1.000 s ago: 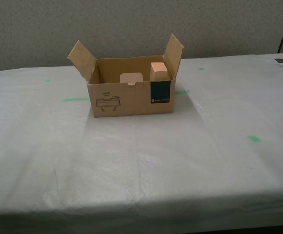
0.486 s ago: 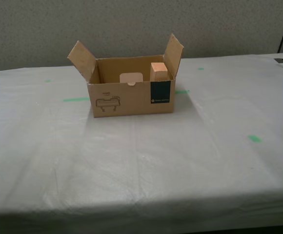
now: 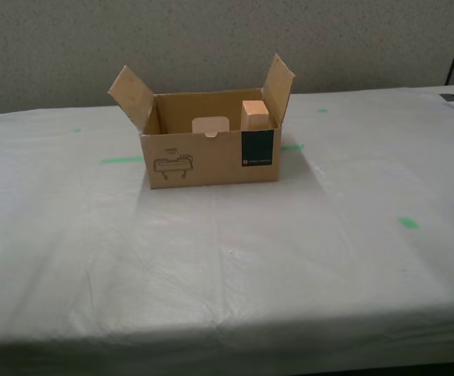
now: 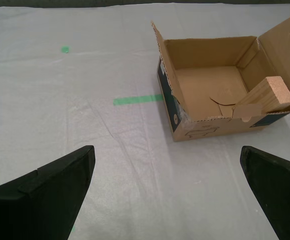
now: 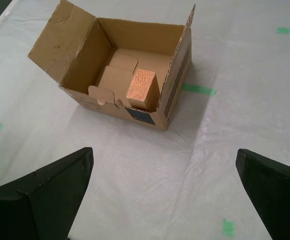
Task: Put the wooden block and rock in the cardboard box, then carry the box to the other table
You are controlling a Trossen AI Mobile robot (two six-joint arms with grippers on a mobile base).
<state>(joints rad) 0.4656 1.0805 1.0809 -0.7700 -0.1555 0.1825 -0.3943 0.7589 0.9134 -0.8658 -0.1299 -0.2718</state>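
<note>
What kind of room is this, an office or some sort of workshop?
Probably an office set up as a test area: a grey fabric partition wall, a table under a wrinkled whitish sheet with green tape marks, and one cardboard box.

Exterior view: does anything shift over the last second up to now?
Nothing visibly changed. The cardboard box sits in the same spot on the table, flaps open, with the wooden block standing in the same corner. No arm appears in this view.

Wooden block [image 4: 267, 95] (tilted) inside cardboard box [image 4: 205, 131]
</note>
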